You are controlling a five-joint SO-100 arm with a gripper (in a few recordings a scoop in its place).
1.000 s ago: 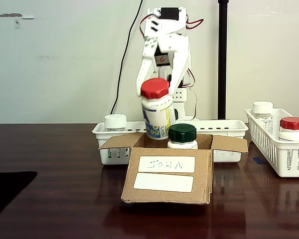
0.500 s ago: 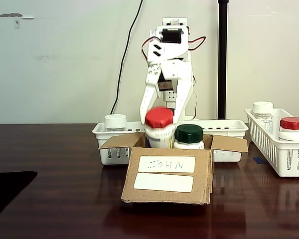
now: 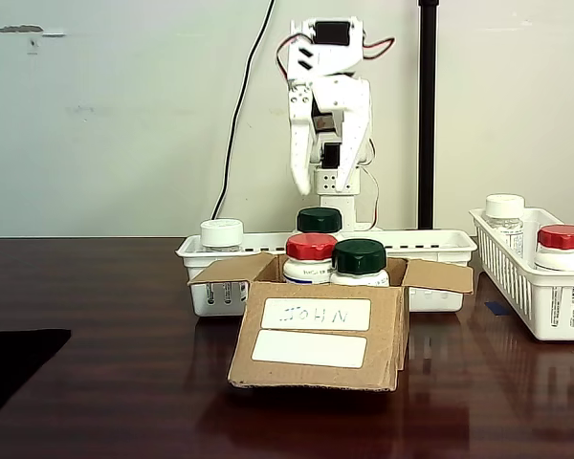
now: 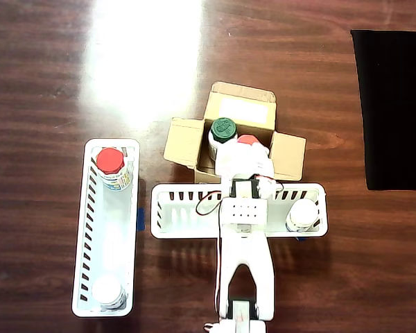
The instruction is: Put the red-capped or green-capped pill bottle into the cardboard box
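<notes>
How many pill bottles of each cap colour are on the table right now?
Red-capped pill bottles: 2
Green-capped pill bottles: 2
White-capped pill bottles: 2
Total: 6

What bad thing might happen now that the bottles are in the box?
The red-capped bottle and green-capped bottle stand pressed together in the small cardboard box, so another one might not fit. The gripper hangs right above them; dropping straight down, it might bump a cap or tip a bottle.
</notes>
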